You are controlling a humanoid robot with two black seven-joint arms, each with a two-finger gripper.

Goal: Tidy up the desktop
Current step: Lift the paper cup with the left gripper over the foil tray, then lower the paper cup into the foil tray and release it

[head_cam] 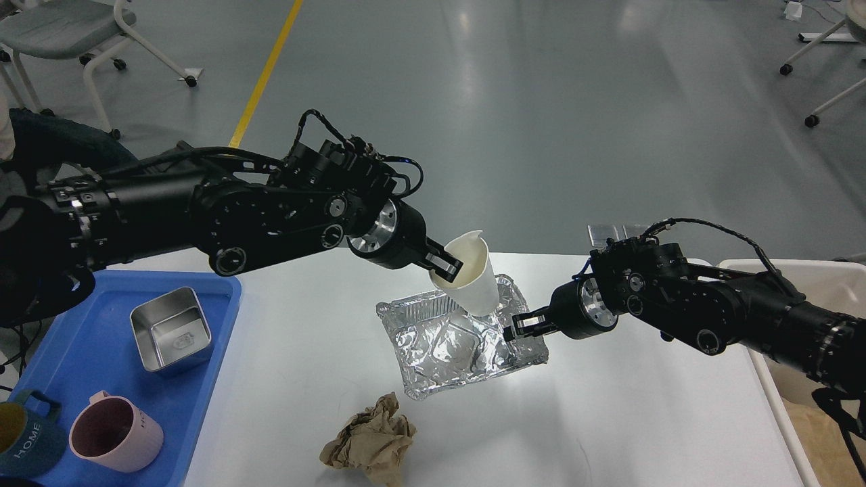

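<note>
The white desktop [643, 406] fills the lower view. My left gripper [443, 264] is shut on the rim of a white paper cup [473, 277] and holds it nearly upright over the far side of a crumpled foil tray [453, 345]. My right gripper [519, 327] is shut on the foil tray's right rim and holds it at the table's middle. A crumpled brown paper ball [372, 439] lies on the desktop near the front edge.
A blue plastic tray [101, 379] at the left holds a square steel container [169, 329], a pink mug [115, 433] and a dark teal mug [24, 439]. A white bin [785, 379] with brown paper stands at the right. Chairs stand on the grey floor beyond.
</note>
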